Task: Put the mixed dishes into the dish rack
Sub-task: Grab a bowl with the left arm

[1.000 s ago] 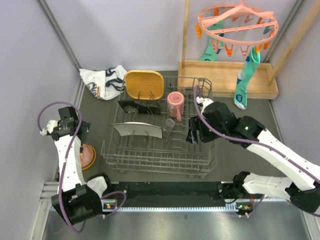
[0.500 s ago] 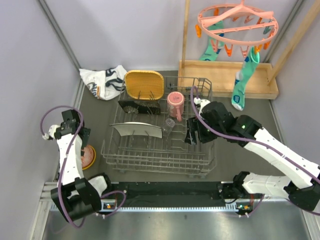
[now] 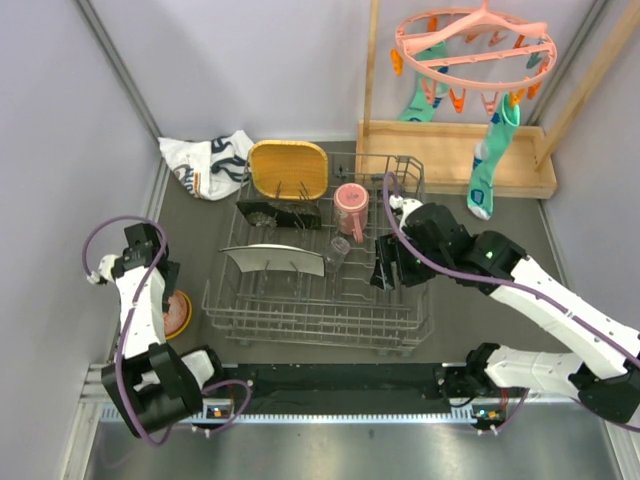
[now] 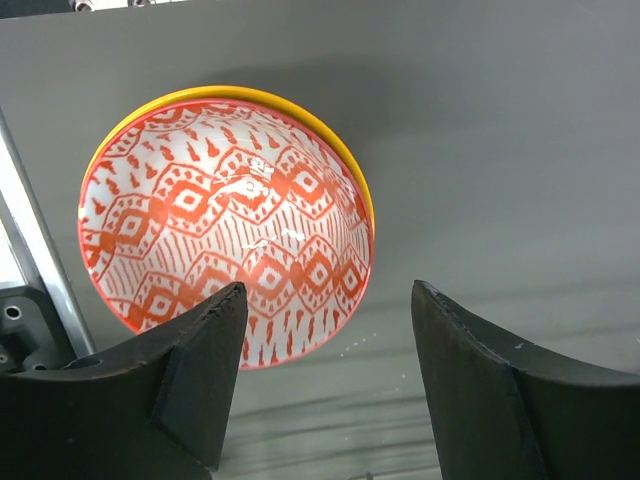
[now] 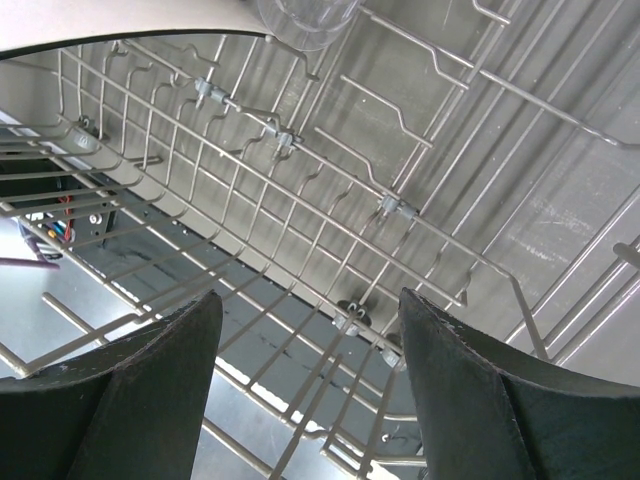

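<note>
The orange bowl (image 4: 225,225), patterned red and white inside with a yellow rim, sits on the grey table left of the dish rack (image 3: 318,300); in the top view the bowl (image 3: 178,312) is partly under my left arm. My left gripper (image 4: 325,330) hangs open over its back-left rim, one finger above the bowl's inside, the other over the table. The rack holds the yellow plate (image 3: 288,168), black floral plate (image 3: 280,213), pale plate (image 3: 272,260), pink cup (image 3: 350,205) and small clear glass (image 3: 339,248). My right gripper (image 5: 310,310) is open and empty above the rack's wires (image 5: 300,200).
A white printed cloth (image 3: 208,163) lies behind the rack at the left. A wooden tray (image 3: 450,155) stands at the back right, with a pink peg hanger (image 3: 475,50) and teal socks (image 3: 485,165) above it. The left wall is close to the bowl.
My left gripper has come nearer over the orange bowl and its jaws have narrowed somewhat. The right arm has barely shifted above the rack.
</note>
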Motion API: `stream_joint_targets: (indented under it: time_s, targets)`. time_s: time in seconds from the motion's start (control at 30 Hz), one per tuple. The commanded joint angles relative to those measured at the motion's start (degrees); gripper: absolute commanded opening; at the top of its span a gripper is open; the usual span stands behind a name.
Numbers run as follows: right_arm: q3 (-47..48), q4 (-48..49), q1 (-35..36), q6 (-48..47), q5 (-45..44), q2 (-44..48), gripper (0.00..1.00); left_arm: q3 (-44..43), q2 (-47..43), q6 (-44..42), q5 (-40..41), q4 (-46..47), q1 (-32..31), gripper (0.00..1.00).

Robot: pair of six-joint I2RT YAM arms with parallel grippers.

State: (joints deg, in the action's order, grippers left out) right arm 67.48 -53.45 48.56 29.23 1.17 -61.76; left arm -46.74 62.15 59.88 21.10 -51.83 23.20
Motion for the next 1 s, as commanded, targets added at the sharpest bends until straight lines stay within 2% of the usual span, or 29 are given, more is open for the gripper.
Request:
stream_joint_targets:
  time_s: [0.0,0.47,0.8,0.97]
  targets:
    - [1.25,-0.16,-0.13,0.47,-0.73,1.90,0.71,0.86,1.92,0.15,0.52,4.19,0.62,0.71]
    - [2.48,1.42,-0.13,0.91,-0.03,-0.03,0.71,1.30,5.96,0.41,-0.18,9.03,0.97,0.70]
    - [3.18,1.24,-0.13,0.65,-0.03,-0.65,0.71,3.14,7.37,-0.02,-0.45,11.58,1.32,0.63]
    - [2.65,1.51,-0.13,0.74,0.15,-0.73,0.71,3.67,7.20,-0.11,-0.54,11.76,1.58,0.55]
